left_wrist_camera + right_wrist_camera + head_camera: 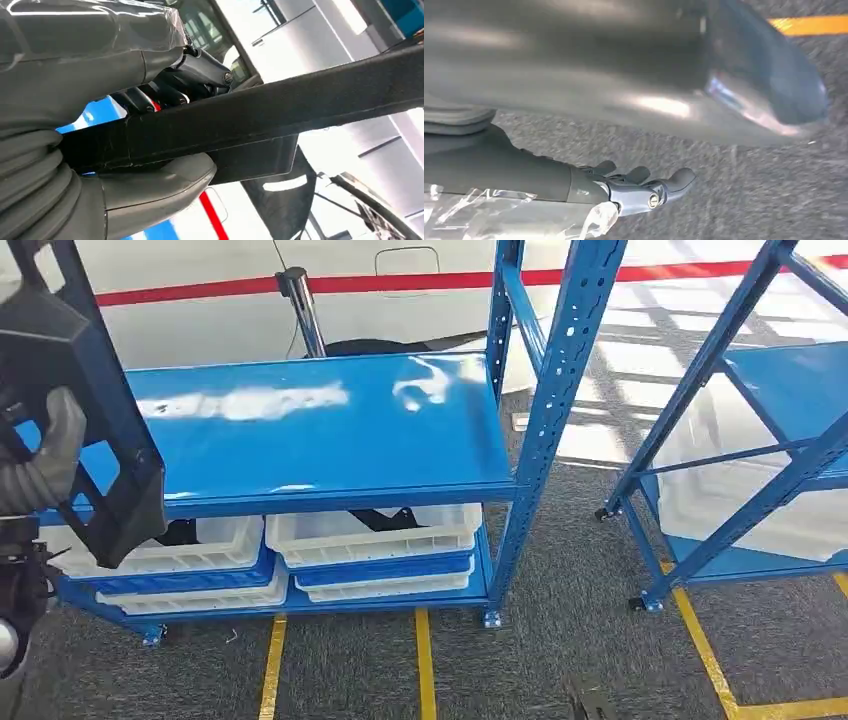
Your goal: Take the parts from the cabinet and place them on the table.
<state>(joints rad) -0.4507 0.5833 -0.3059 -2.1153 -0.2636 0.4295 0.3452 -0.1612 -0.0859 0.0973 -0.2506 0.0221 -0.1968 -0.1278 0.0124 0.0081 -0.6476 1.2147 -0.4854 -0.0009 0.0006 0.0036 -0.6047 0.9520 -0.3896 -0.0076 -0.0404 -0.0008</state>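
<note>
My left hand is raised at the left edge of the head view and grips a large black plastic part with cut-outs. The part hangs in front of the left end of the blue rack's top shelf. In the left wrist view the thick grey thumb and the dark fingers clamp a long black bar of the part. My right hand hangs over the grey carpet with its fingers stretched out and nothing in them.
White bins on blue trays stand on the rack's lower shelf. A blue upright stands at the rack's right end. A second blue rack with white bins stands to the right. Yellow lines mark the carpet. A silver post rises behind.
</note>
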